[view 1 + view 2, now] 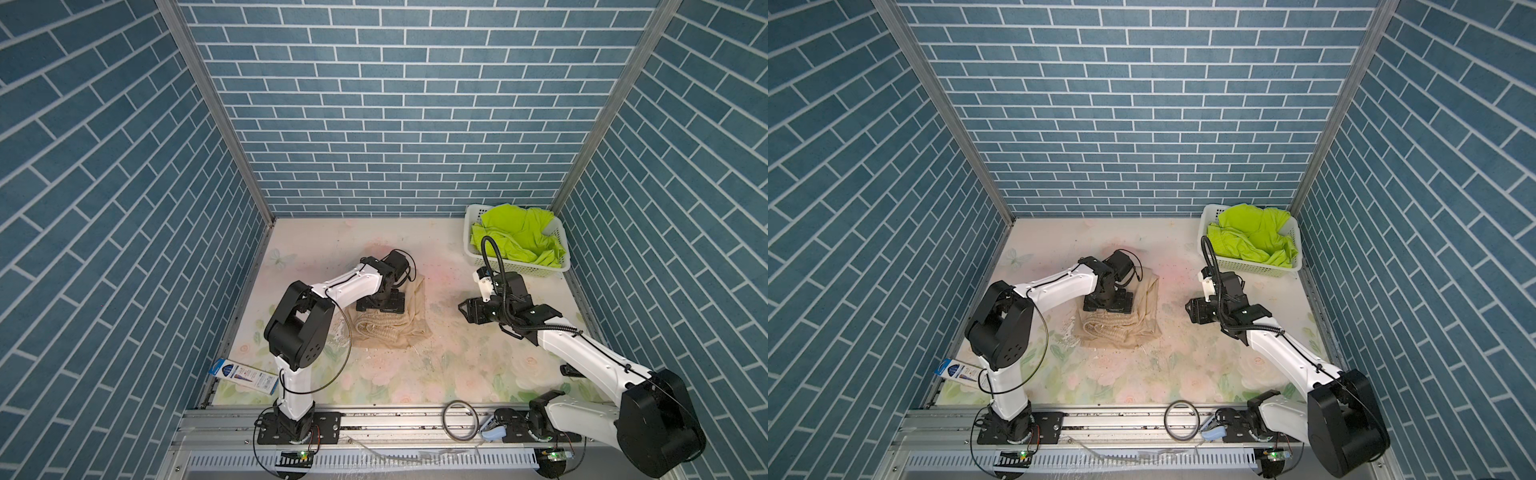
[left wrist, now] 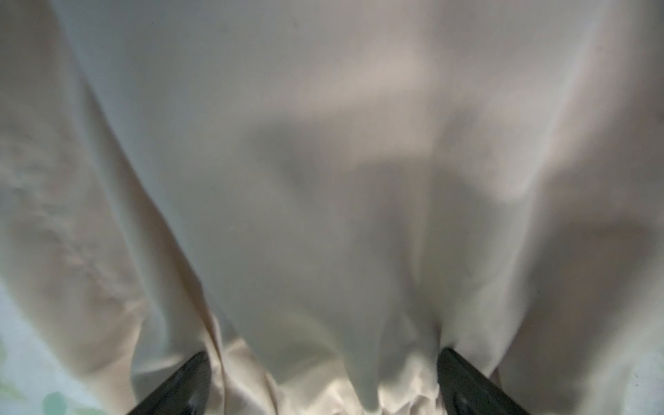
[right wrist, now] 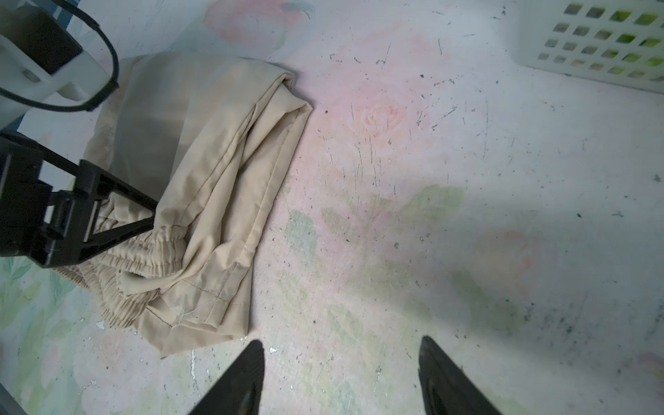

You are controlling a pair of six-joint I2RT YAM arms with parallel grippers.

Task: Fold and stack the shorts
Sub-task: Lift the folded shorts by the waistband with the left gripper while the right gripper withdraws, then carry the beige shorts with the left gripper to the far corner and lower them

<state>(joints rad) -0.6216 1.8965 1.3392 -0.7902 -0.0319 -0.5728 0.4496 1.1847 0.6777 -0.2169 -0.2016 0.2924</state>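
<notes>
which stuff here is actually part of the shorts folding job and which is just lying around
For the job:
- beige shorts, under the open left gripper
- lime-green shorts, heaped in the white basket
- right gripper, open and empty

Just lying about:
- blue-and-white packet
- wire ring

the left arm (image 1: 353,286) and right arm (image 1: 582,353) have white link shells, rounded black joint housings, thin black cable loops, a ribbed black conduit (image 1: 500,266) at the right wrist, and black tapered fingers on the left gripper (image 2: 323,354) and right gripper (image 3: 341,343).
</notes>
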